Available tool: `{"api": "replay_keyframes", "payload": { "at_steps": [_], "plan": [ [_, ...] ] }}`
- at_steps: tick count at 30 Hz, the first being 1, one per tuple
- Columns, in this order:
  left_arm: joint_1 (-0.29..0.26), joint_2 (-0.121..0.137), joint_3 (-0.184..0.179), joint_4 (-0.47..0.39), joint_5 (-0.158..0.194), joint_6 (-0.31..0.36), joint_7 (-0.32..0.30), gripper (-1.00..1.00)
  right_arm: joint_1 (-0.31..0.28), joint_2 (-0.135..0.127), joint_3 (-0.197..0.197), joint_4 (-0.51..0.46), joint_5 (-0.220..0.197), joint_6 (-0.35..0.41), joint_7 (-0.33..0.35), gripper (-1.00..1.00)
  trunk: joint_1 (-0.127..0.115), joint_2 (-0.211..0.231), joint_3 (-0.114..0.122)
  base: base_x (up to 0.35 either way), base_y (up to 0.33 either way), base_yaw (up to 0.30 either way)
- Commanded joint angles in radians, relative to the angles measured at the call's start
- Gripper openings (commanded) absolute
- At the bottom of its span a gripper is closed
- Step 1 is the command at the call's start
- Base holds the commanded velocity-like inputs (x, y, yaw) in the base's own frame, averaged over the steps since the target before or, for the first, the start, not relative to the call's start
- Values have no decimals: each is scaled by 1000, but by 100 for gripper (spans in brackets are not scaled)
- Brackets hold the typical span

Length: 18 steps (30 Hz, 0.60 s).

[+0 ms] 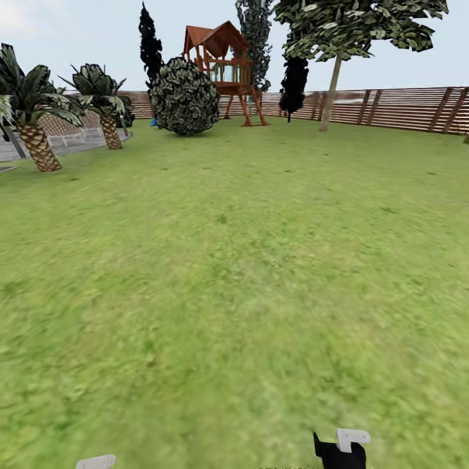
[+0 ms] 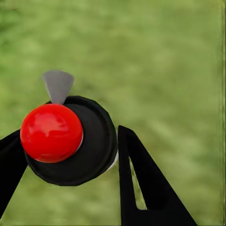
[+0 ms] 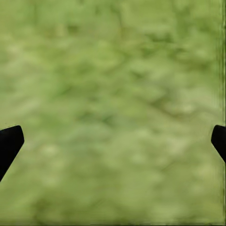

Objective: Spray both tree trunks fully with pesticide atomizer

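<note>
Green lawn [image 1: 234,273] is stretching ahead of me to a brown slat fence [image 1: 404,107], with two short palms [image 1: 36,124] standing at the left, a round dark bush [image 1: 184,96] sitting beside a wooden play tower [image 1: 225,65], and a tall pale-trunked tree [image 1: 333,81] rising near the fence; I am holding the pesticide atomizer [image 2: 70,141] in my left gripper [image 2: 66,150], its black fingers [image 2: 141,183] clamping the round black cap under the red knob, its grey nozzle pointing away over the grass. My right gripper [image 3: 113,139] is hanging with fingers wide apart over blurred grass, holding nothing.

The left claw [image 2: 70,150] is closed, its black fingers [image 2: 146,188] pressed against either side of the atomizer [image 2: 70,141]. The right claw [image 3: 113,141] hangs wide open, fingertips [image 3: 9,141] far apart, holding nothing.
</note>
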Motion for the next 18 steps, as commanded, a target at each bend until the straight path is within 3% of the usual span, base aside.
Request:
{"api": "replay_keyframes", "payload": {
  "at_steps": [1,9,18],
  "plan": [
    [0,-1,1,1,6,-2,-1,-100,-1,0,9,1,-9,-3,-2,100,0,0,-1,0,0,-300],
    [0,-3,-3,-4,6,-2,-1,-100,-1,0,9,1,-9,-3,-2,100,0,0,-1,11,0,-300],
    [0,-7,-5,-3,6,-2,-1,-100,-1,0,9,1,-9,-3,-2,100,0,0,-1,295,0,-300]
  ]
}}
